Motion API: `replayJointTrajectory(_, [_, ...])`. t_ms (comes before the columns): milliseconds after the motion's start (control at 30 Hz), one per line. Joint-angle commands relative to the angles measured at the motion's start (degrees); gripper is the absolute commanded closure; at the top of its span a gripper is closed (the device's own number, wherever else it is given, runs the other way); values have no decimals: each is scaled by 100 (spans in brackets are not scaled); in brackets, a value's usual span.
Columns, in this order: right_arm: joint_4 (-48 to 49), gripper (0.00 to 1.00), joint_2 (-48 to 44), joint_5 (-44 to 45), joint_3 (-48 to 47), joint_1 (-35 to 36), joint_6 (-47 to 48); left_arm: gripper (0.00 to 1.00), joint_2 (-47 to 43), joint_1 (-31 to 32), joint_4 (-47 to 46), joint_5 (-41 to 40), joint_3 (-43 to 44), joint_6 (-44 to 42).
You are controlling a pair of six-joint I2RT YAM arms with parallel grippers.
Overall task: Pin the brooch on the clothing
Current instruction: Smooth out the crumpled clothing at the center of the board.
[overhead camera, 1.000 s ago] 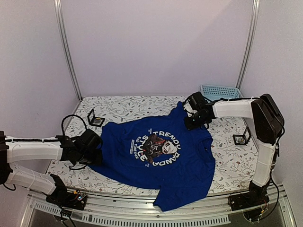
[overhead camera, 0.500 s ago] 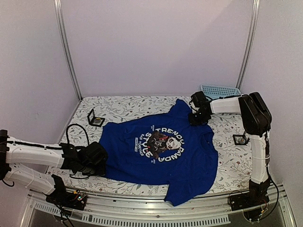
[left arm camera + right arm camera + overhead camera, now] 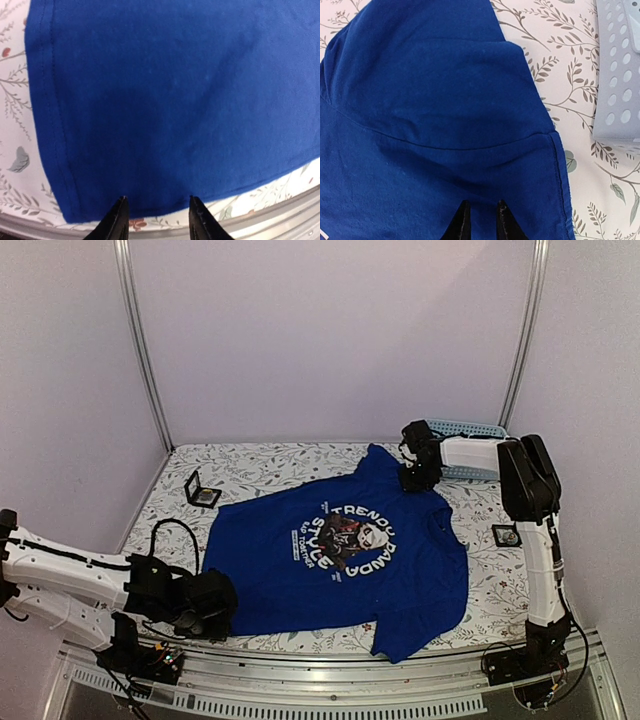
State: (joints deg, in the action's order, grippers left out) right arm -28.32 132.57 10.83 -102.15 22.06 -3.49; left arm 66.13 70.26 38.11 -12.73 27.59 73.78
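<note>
shirt [image 3: 340, 550] lies flat on the bench [image 3: 260, 465], collar to the right. left hand [image 3: 157, 212] sits at the near hem corner, fingers [image 3: 116, 222] apart, can't tell if gripping; right hand [image 3: 482, 220], nearly closed, pinches the far sleeve

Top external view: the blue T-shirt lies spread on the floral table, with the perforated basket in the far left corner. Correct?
No: the basket sits in the far right corner, as the top external view shows. The T-shirt does lie spread on the floral table.
</note>
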Motion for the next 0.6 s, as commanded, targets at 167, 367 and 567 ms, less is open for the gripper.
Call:
replayJointTrajectory(167, [-353, 76, -1755, 128, 1007, 807, 14, 49, -13, -1045, -161, -1140, 1831, -2690])
replayJointTrajectory(367, [-295, 74, -2577, -462, 2235, 1632, -699, 53, 734, -3417, -2543, 26, 2174, -4341])
replayJointTrajectory(567, [-326, 74, -2897, -437, 2917, 2030, -1163, 54, 3259, -4217, -2079, 165, 4214, -5394])
